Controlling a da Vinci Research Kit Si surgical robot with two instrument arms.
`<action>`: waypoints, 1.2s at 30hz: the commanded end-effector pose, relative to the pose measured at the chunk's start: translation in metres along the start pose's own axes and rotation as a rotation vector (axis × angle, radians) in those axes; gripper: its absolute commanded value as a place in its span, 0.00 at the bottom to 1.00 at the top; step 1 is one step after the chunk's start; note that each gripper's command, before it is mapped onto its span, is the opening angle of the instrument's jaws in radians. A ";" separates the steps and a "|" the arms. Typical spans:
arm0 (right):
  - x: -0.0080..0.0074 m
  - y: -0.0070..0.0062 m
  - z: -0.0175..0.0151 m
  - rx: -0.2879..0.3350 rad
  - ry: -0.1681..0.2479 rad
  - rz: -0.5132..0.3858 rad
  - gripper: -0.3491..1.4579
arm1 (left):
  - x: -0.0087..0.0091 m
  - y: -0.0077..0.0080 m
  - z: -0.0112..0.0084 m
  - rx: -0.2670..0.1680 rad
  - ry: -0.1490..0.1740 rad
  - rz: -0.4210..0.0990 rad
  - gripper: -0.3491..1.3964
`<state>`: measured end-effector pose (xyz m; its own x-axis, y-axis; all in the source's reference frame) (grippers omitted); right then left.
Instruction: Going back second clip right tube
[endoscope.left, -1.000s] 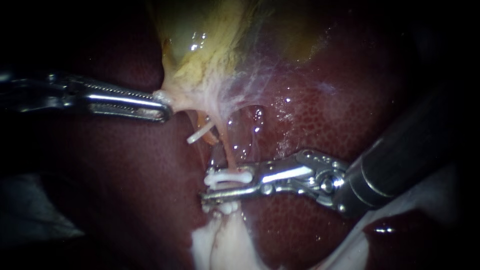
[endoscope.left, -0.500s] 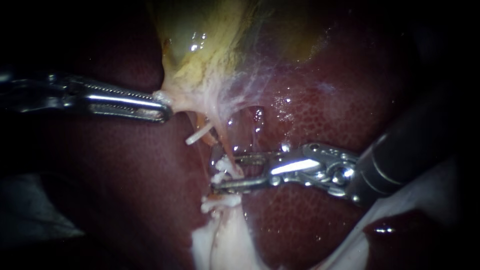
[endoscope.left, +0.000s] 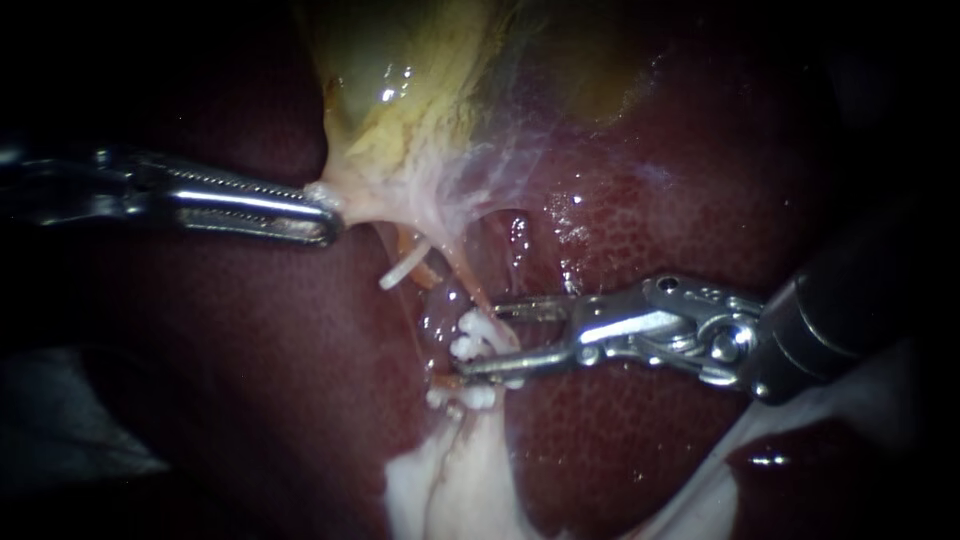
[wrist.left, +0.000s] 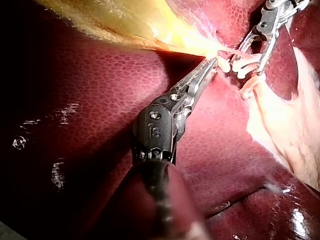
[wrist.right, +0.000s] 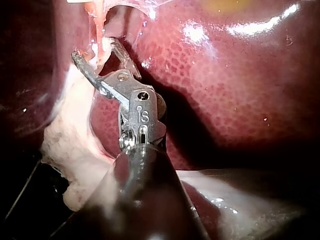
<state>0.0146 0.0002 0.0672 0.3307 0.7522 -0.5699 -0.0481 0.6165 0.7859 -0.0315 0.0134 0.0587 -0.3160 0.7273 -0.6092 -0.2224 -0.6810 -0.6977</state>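
**Wet tissue, bright metal, white plastic**

We see the dark red, finely mottled liver (endoscope.left: 640, 230) wet and glossy, and the yellow gallbladder (endoscope.left: 420, 90) just as slick. The left instrument (endoscope.left: 328, 222) is polished metal with ridged jaws. The right instrument (endoscope.left: 481, 337) is shiny metal on a dark, duller shaft. The small white clip (endoscope.left: 466, 326) looks like smooth plastic.

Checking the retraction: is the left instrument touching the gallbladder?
Touching. The endoscope view shows the left instrument meeting the gallbladder at its pale lower edge, with no gap; the left wrist view agrees.
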 end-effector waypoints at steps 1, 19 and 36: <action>0.0000 0.0000 0.0005 0.010 0.000 -0.008 0.47 | 0.0000 0.0000 0.0000 0.000 0.000 0.000 0.00; -0.0019 -0.0003 0.0058 0.080 -0.016 -0.204 0.47 | 0.0000 0.0000 0.0001 0.001 0.000 0.000 0.00; -0.0018 0.0027 0.0054 0.044 -0.005 -0.260 0.47 | 0.0001 0.0000 0.0002 0.002 0.000 0.000 0.00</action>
<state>0.0188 -0.0007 0.0717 0.3311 0.5686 -0.7530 0.0800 0.7782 0.6229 -0.0318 0.0134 0.0587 -0.3156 0.7275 -0.6092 -0.2237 -0.6810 -0.6973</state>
